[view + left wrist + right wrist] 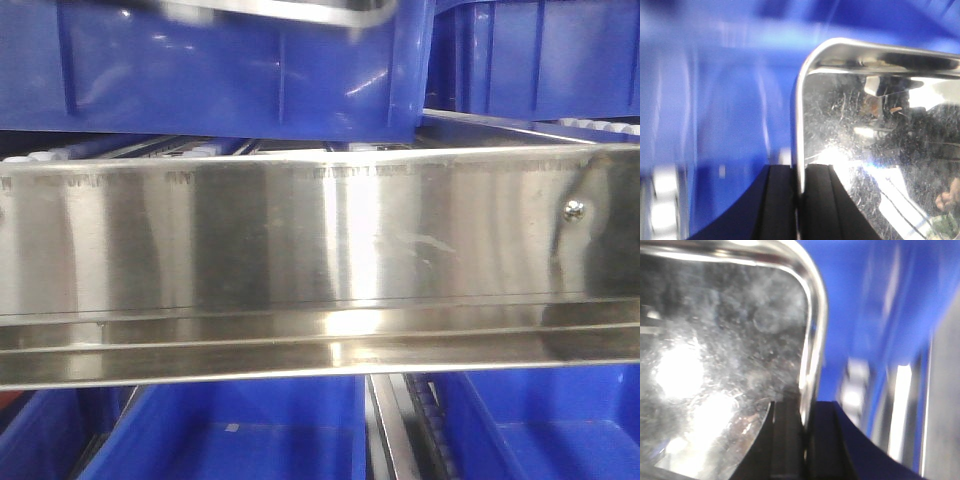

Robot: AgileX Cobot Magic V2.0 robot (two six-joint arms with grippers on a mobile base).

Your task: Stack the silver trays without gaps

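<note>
A silver tray shows in both wrist views, shiny and scratched, with a rolled rim and rounded corners. In the left wrist view my left gripper [799, 172] is shut on the left rim of the silver tray [880, 130], one black finger inside and one outside. In the right wrist view my right gripper [806, 410] is shut on the right rim of the silver tray [725, 340] in the same way. In the front view only a strip of the tray's rim [290, 10] shows at the top edge, above a blue bin [230, 70]. Neither gripper shows in the front view.
A long flat steel shelf rail [320, 260] with a screw [573, 209] fills the middle of the front view. Deep blue plastic bins stand above it and below it [250, 430]. Blue bin walls lie close beside the tray in both wrist views [715, 100] [875, 300].
</note>
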